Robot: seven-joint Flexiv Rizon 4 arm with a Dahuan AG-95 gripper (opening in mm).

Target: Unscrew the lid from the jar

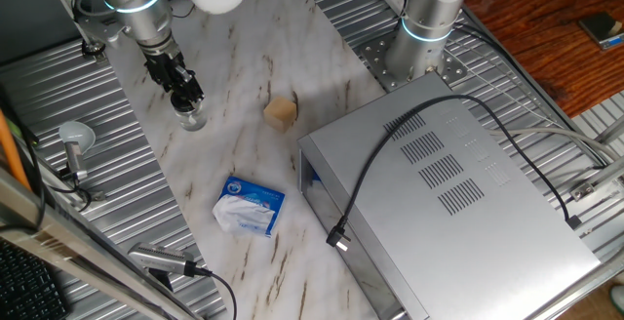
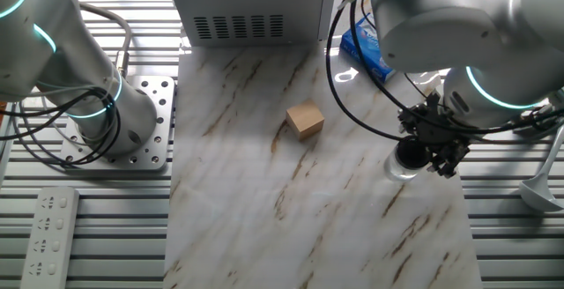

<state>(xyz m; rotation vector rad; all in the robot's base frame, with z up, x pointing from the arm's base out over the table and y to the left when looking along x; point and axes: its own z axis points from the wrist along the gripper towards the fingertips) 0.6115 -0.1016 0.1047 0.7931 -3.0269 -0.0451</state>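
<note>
The small clear glass jar (image 1: 193, 118) stands upright on the marble board near its left edge; in the other fixed view it (image 2: 397, 169) is at the board's right edge. The black lid (image 2: 408, 153) sits on top of the jar and is hard to tell apart from the dark fingers. My gripper (image 1: 185, 92) comes down from above and its fingers close around the lid; it also shows in the other fixed view (image 2: 430, 155). In one fixed view the fingers hide the lid.
A tan cube (image 1: 281, 112) (image 2: 305, 120) lies mid-board. A blue-and-white packet (image 1: 250, 206) (image 2: 366, 47) lies nearer the large grey metal box (image 1: 448, 193) (image 2: 247, 7). A second arm's base (image 1: 419, 47) (image 2: 106, 122) stands beside the board. A metal ladle (image 1: 73, 140) lies on the slats.
</note>
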